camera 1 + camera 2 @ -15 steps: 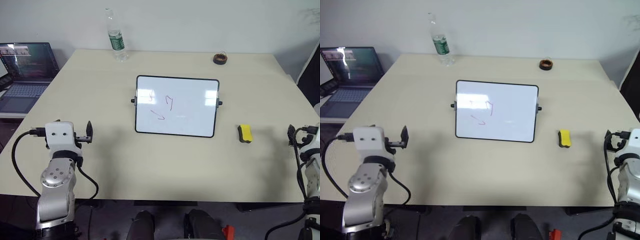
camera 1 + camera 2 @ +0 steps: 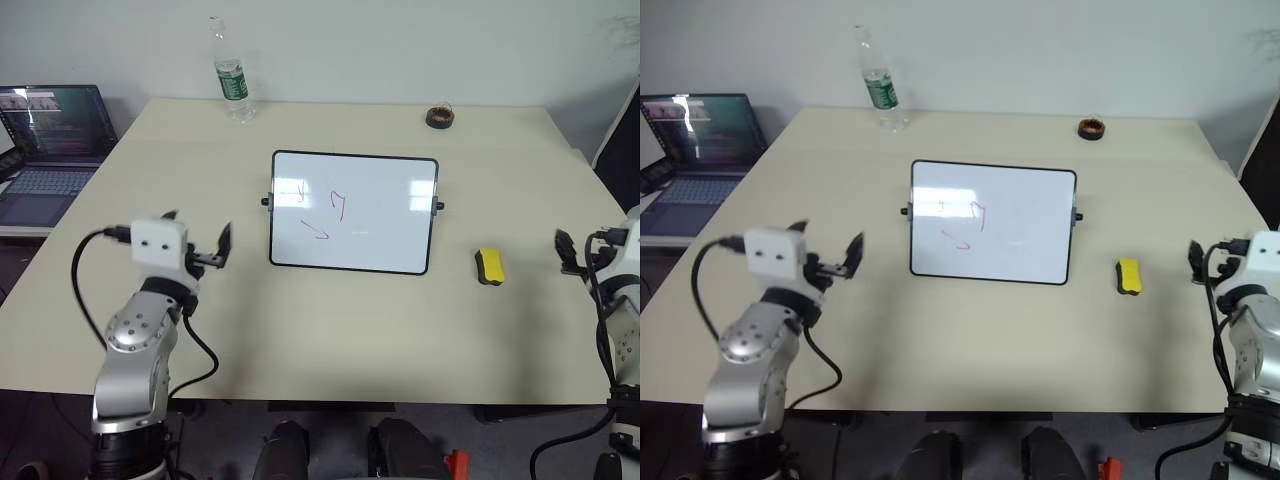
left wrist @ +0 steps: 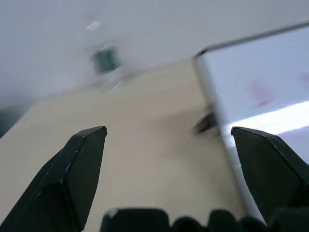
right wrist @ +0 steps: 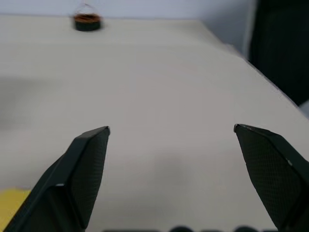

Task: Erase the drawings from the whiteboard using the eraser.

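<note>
From my head cameras the pale beige counter [image 2: 330, 320] is evenly and brightly lit, with soft shadows only. The white rectangular whiteboard with its thin black frame [image 2: 354, 212] carries pale window-shaped glare patches. My left wrist view is smeared: the clear plastic bottle with the green label [image 3: 107, 65] is a blur. The right wrist view is soft.

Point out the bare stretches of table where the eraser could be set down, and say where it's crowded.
Bare table runs along the whole near edge, below the whiteboard. More lies between the bottle and the dark ring at the far edge, and left of the board. The tightest part is the right side, between the eraser and the open right gripper.
</note>
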Robot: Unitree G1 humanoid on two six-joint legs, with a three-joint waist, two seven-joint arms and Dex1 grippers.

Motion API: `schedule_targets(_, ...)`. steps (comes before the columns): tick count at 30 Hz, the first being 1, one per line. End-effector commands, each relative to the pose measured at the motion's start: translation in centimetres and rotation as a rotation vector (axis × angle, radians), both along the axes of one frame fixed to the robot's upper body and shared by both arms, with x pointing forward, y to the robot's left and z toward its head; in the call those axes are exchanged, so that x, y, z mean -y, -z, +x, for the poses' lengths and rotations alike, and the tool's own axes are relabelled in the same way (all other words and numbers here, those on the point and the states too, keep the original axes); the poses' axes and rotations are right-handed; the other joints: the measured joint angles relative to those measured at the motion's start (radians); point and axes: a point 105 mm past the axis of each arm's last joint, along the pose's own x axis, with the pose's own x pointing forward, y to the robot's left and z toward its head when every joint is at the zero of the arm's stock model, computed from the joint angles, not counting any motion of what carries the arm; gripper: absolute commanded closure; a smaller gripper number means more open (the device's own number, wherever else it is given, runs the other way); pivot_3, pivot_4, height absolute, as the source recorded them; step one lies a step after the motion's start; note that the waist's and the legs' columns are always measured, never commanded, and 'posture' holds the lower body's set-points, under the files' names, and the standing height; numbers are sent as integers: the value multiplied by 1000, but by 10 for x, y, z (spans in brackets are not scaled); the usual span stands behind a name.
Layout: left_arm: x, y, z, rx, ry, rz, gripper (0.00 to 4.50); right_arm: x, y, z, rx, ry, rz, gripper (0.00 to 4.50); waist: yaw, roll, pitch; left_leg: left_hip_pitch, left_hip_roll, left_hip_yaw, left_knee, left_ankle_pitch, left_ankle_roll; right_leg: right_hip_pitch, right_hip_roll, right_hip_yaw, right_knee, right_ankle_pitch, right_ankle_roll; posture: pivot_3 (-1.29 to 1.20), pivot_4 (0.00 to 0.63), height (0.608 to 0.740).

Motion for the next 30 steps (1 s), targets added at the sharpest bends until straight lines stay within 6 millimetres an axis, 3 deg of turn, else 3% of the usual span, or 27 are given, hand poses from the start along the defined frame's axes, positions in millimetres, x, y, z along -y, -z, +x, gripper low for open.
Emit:
schedule_targets(1, 31, -9, -8, -11, 250, 56, 0, -23, -6, -7, -10, -48, 59, 15, 0, 0, 0, 0, 0, 0, 0, 0, 0, 0, 0, 0, 0, 0, 0, 0, 150, 740)
schedule_targets(5, 63, -12, -5, -81, 516, 73, 0, -44, 2, -14, -66, -41, 97, 15, 0, 1, 0, 0, 0, -1, 0, 0, 0, -1, 1, -1, 1, 0, 0, 0, 150, 740)
schedule_targets(9, 86, 2, -8, -185, 732, 153, 0, -60, 12, -17, -124, -57, 65, 15, -1, 1, 0, -1, -1, -1, 0, 0, 0, -1, 2, -1, 0, 0, 0, 0, 150, 740)
schedule_targets(21, 105, 10, -22, -251, 1043, 258, 0, -93, 31, -3, -153, -60, 36, 15, -9, 2, 1, -4, -1, 0, 0, 0, 0, -5, 3, 0, 0, 0, 0, 0, 150, 740)
schedule_targets(30, 119, 13, -30, -252, 1175, 310, 0, -85, 42, 4, -159, -18, 28, 15, -4, 2, 1, -5, -1, 0, 0, 0, 1, -6, 3, -1, 0, 0, 0, 0, 150, 740)
